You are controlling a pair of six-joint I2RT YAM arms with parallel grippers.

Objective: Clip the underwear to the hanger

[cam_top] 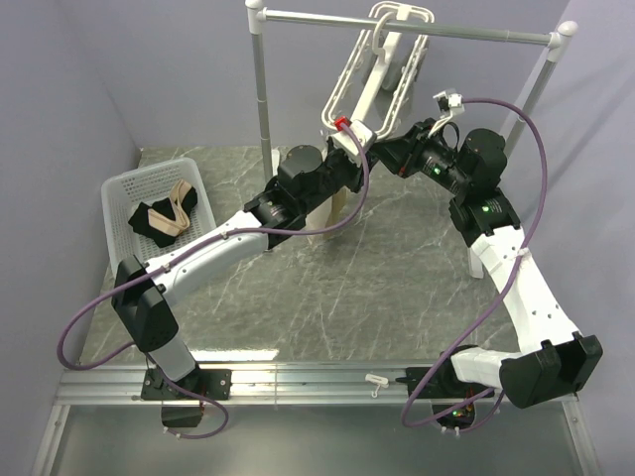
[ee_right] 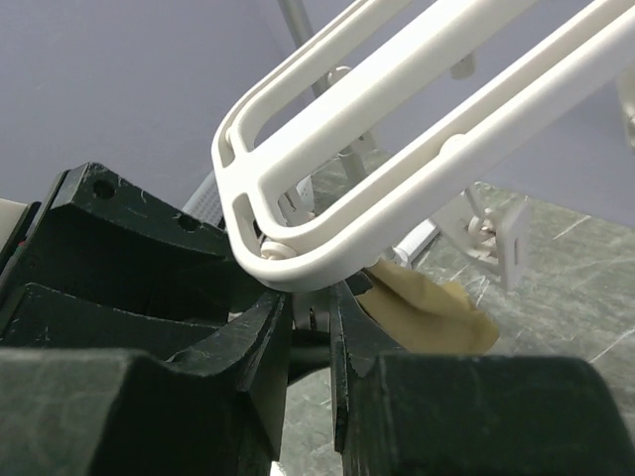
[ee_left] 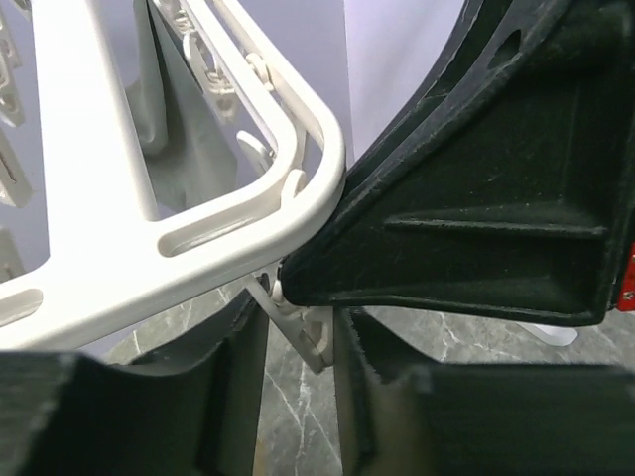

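Observation:
The white hanger (cam_top: 382, 69) hangs tilted from the rail, and its rounded lower corner shows in the left wrist view (ee_left: 298, 198) and the right wrist view (ee_right: 327, 253). Both grippers meet under that corner. My left gripper (cam_top: 347, 171) is nearly shut, with the tan underwear (cam_top: 335, 203) hanging beneath it. A white clip (ee_left: 303, 332) dangles just beyond its fingers (ee_left: 367, 397). My right gripper (cam_top: 390, 152) is closed on a clip (ee_right: 317, 307) under the frame. A fold of the underwear (ee_right: 427, 312) shows beside its right finger.
The silver rail stand (cam_top: 397, 25) carries the hanger at the back. A white basket (cam_top: 119, 198) at the left holds black and beige cloth pieces (cam_top: 164, 218). A loose white clip (cam_top: 375, 380) lies on the near metal edge. More clips (ee_right: 496, 233) dangle from the frame.

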